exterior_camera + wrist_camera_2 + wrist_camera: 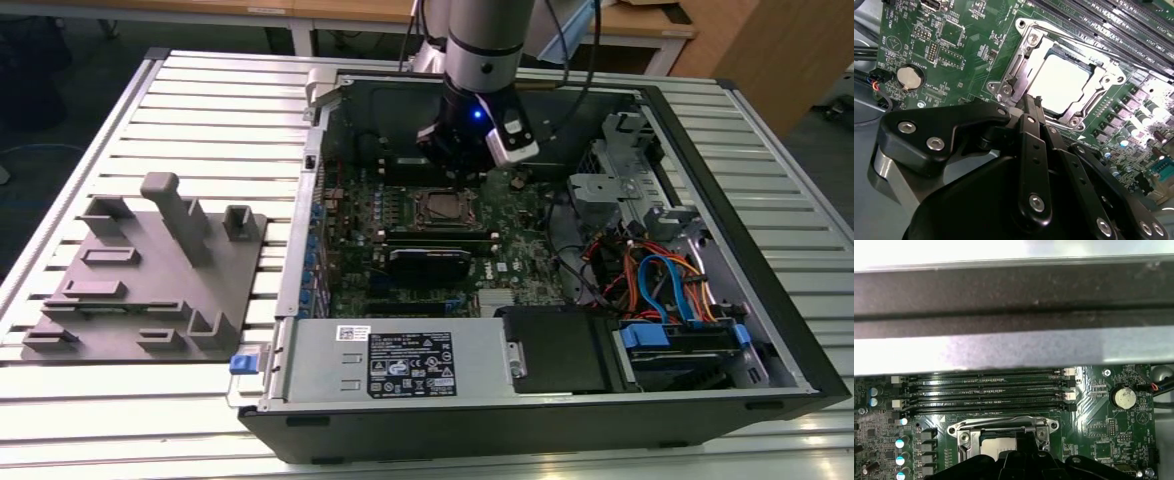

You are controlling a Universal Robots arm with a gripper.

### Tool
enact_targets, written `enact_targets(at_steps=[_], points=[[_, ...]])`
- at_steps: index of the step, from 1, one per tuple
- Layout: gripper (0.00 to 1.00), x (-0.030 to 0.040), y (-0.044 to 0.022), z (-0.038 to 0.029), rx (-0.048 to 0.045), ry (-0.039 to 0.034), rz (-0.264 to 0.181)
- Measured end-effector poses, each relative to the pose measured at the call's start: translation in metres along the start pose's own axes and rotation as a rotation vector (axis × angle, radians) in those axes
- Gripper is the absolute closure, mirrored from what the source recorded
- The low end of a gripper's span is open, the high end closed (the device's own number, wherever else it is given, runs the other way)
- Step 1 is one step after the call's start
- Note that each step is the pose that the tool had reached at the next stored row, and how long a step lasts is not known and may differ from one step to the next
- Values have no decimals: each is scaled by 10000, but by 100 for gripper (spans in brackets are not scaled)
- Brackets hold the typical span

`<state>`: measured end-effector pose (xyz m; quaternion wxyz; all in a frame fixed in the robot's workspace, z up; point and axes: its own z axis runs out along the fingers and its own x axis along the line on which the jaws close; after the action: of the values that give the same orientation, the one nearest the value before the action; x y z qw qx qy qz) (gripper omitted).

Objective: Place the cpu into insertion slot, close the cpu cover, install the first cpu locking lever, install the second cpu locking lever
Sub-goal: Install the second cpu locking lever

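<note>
The cpu (1061,80) lies flat in the insertion slot (437,207), its silver-grey top showing through the window of the cpu cover (1026,55). The cover lies down over the socket. A thin metal lever rod (1004,429) runs along one side of the socket. My gripper (1032,102) is shut, with nothing between its black fingers, and its tips rest at the socket's edge by a corner of the cover. In the exterior view the gripper (461,168) hangs just above the socket inside the open computer case.
Long black memory slots (989,390) run beside the socket. A coin battery (908,76) sits on the green board. The case wall (1014,305) stands close behind. A black card (427,262), power supply (400,362) and cables (654,280) fill the case. A grey fixture (147,270) stands at the exterior view's left.
</note>
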<state>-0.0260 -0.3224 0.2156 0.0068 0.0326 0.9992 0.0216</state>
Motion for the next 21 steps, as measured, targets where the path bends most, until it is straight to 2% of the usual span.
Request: enact_targets(at_steps=[9,21], points=[[90,-2,-42,5,14,-3,1],[90,-3,-44,-6,37,-3,0]])
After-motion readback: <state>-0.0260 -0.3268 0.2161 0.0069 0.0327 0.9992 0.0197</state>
